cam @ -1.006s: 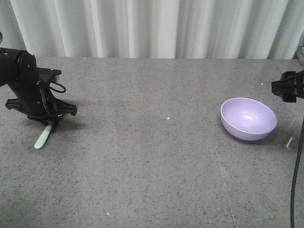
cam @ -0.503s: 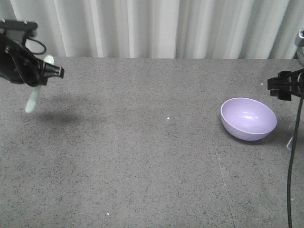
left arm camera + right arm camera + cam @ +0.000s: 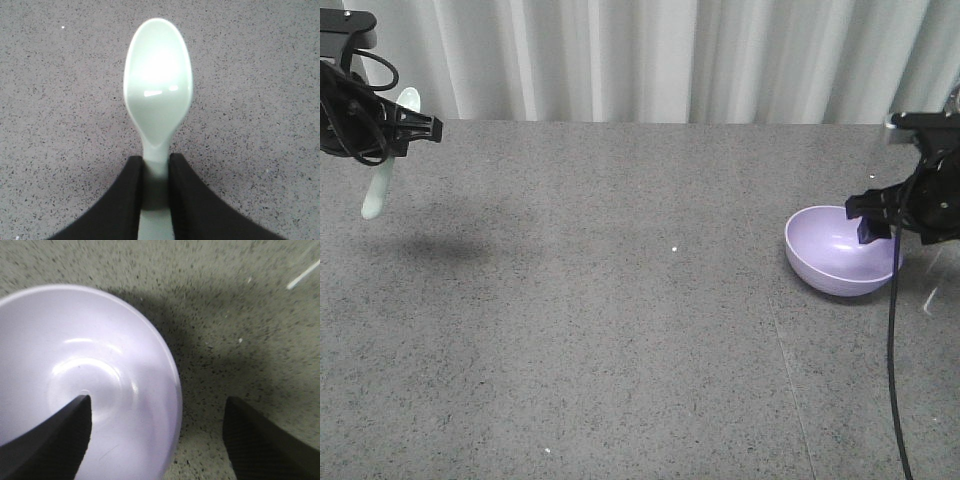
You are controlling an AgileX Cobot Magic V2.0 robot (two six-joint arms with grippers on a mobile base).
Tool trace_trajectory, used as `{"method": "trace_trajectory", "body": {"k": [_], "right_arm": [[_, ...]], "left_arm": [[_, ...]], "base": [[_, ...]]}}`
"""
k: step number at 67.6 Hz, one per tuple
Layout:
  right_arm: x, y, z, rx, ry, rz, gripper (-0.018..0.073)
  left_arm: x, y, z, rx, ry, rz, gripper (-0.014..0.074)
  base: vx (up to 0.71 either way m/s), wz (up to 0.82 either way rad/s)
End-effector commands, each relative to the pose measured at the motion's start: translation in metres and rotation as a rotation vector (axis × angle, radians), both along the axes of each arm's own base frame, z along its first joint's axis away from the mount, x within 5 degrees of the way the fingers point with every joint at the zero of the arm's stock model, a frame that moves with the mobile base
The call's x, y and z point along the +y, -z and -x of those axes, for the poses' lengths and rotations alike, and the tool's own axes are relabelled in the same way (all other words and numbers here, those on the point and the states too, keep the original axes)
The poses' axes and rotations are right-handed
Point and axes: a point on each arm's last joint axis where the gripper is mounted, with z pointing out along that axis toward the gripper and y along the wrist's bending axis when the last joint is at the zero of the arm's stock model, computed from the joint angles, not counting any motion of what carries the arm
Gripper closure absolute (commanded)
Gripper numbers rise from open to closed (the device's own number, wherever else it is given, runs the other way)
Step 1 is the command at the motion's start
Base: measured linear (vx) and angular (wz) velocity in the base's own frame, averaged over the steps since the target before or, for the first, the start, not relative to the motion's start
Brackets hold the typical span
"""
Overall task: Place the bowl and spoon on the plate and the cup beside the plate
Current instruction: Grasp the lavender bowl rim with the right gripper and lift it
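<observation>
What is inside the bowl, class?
Nothing lies in the bowl: its smooth bottom shows bare. One finger of the right claw hangs over it, hiding a patch of the far wall.

The front camera overlooked the whole table (image 3: 620, 360), sharing the spoon (image 3: 157, 95) and bowl (image 3: 75, 365) with the close, downward-facing wrist cameras.

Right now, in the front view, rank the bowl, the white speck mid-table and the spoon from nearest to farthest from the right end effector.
1. The bowl, just under the right end effector.
2. The white speck, mid-table.
3. The spoon, far left, in the left end effector.
</observation>
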Motion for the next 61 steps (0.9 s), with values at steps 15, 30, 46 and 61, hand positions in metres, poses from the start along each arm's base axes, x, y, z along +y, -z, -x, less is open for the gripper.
{"method": "trace_trajectory", "body": {"k": [15, 30, 46, 61], "right_arm": [[-0.004, -0.002, -0.016, -0.104, 0.002, 0.017, 0.014], [-0.004, -0.006, -0.022, -0.178, 0.002, 0.023, 0.05], [-0.003, -0.007, -0.022, -0.183, 0.007, 0.013, 0.057], [-0.001, -0.046, -0.008, -0.292, 0.014, 0.002, 0.057]], "left_arm": [[0.0, -0.03, 0.006, -0.134, 0.002, 0.015, 0.0603], [0.0, -0.031, 0.006, -0.142, 0.003, 0.016, 0.0603], [0.0, -0.031, 0.006, -0.142, 0.002, 0.015, 0.0603], [0.0, -0.031, 0.006, -0.142, 0.002, 0.015, 0.0603]], "base": [[0.0, 0.0], [0.0, 0.0], [0.0, 0.0], [0.0, 0.0]]}}
